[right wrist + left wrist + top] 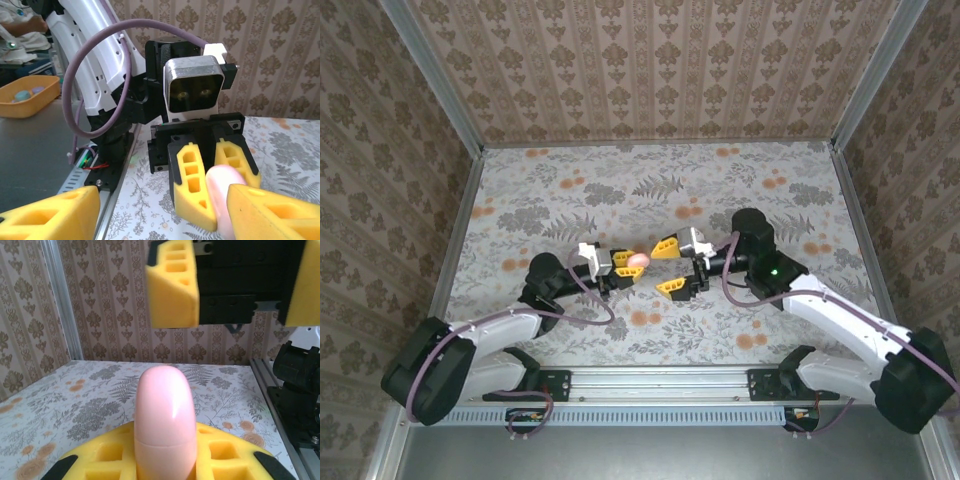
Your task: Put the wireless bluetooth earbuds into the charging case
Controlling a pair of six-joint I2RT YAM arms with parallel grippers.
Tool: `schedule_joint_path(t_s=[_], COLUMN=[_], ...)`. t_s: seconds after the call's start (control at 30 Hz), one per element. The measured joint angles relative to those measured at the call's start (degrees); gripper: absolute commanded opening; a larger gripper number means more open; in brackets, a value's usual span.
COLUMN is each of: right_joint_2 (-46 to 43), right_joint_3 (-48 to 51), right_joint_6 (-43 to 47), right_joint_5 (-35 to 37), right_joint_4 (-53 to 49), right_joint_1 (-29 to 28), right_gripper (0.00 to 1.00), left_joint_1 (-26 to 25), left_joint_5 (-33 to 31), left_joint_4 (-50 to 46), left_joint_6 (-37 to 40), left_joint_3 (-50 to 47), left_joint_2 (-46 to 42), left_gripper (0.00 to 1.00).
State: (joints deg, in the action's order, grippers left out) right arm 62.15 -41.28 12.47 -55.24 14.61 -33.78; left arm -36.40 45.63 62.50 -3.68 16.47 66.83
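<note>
The charging case [638,260] is a smooth coral-pink rounded box, closed, with its seam showing in the left wrist view [165,415]. My left gripper [626,266] is shut on it, and the case stands up from between the yellow pads [100,460]. My right gripper [669,267] faces it from the right, open, one finger on each side of the case's tip and apart from it. In the right wrist view the case [222,195] sits just inside my right gripper's [160,217] right finger. The earbuds are out of view.
Both arms meet over the middle of the floral table [620,190], well above it. Patterned walls enclose the back and sides. A metal rail [660,380] runs along the near edge. An orange tray [27,95] with small items sits off the table.
</note>
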Motion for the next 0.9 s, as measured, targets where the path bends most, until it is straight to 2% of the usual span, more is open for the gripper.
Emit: schedule_joint_path(t_s=[0.17, 0.27, 0.47, 0.9], right_joint_2=[-3.2, -3.3, -2.4, 5.8], right_joint_3=[6.0, 7.8, 7.7, -0.8], right_joint_6=[-4.1, -5.5, -5.1, 2.7], right_joint_5=[8.2, 10.1, 9.0, 3.7], right_joint_4=[2.5, 2.8, 2.8, -4.3], right_joint_1=[1.0, 1.2, 1.1, -0.2], right_gripper=[0.72, 0.72, 0.69, 0.61], left_joint_1=[-0.1, -0.6, -0.7, -1.5], left_joint_5=[-1.3, -1.4, -0.7, 1.3], left_joint_4=[-0.1, 0.0, -0.6, -3.1], left_joint_6=[-1.8, -2.2, -2.3, -1.8], left_joint_3=[-0.2, -1.4, -2.8, -2.8], left_joint_2=[0.5, 0.3, -1.7, -3.6], left_gripper=[0.14, 0.14, 0.14, 0.14])
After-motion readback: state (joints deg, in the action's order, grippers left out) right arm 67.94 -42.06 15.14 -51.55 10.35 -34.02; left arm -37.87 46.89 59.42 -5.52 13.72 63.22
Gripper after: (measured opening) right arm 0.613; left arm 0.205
